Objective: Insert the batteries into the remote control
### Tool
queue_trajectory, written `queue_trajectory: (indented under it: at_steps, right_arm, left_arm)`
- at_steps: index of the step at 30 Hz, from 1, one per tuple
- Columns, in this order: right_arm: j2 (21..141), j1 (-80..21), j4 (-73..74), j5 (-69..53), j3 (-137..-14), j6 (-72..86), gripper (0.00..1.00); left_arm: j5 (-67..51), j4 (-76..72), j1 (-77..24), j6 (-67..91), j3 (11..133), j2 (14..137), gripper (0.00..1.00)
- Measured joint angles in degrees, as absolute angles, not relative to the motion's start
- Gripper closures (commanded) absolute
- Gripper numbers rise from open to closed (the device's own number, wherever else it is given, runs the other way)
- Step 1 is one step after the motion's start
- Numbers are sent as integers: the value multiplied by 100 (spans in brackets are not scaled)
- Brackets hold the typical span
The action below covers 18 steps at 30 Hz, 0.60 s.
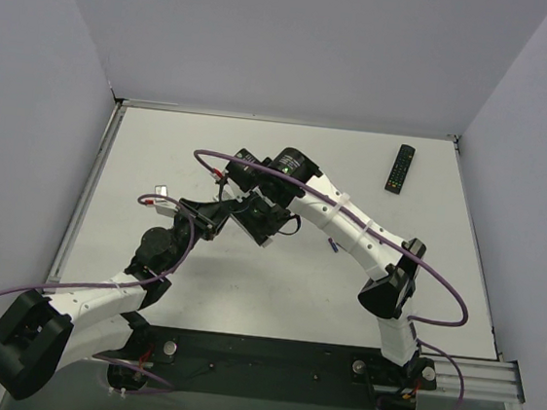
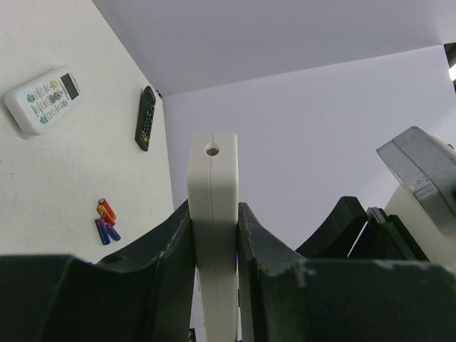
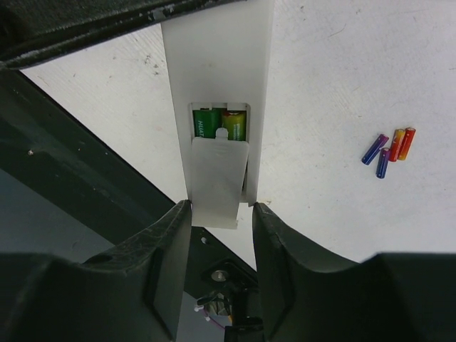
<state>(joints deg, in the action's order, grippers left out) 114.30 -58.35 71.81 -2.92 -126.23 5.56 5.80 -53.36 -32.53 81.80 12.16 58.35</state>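
I see my two arms meet over the middle of the white table (image 3: 342,71). My left gripper (image 2: 214,228) holds the slim, long white plastic remote (image 2: 212,178) up off the table. Its two black fingers (image 2: 171,249) press on the remote's front and back, so those jaws pinch the remote tight. The end with a little round hole pokes up past the fingers.

From my right wrist I look at the back of the remote. The battery slot is part open. Two small green round batteries (image 3: 219,122) sit in it side by side. Below them, a flat white plastic lid (image 3: 216,182) covers the rest of the slot, and it looks a bit crooked.

My right gripper (image 3: 221,211) has one finger on each side of the low end of the lid and remote. The fingers are right beside the edges. I cannot tell if they squeeze or just stand close.

Some small coloured batteries (image 3: 388,152), red, orange, blue and purple, lie in a little bunch on the table. A wide white remote with a little screen (image 2: 44,98) lies apart from them. A long black remote with buttons (image 1: 401,167) lies near the far right corner.
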Motion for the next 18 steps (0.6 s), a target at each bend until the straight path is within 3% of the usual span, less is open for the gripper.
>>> queue_trajectory:
  at_steps: [10,18]
  right_arm:
    - [11430,-5835,7188,-274,-12637,558,69]
    - [11430,-5839,7199,-270,-12689,558,77]
  left_arm:
    - [604,-5258,-3253,8320,1214,5835,100]
    - [574,-5157,-3275,8460,1214,5835,100]
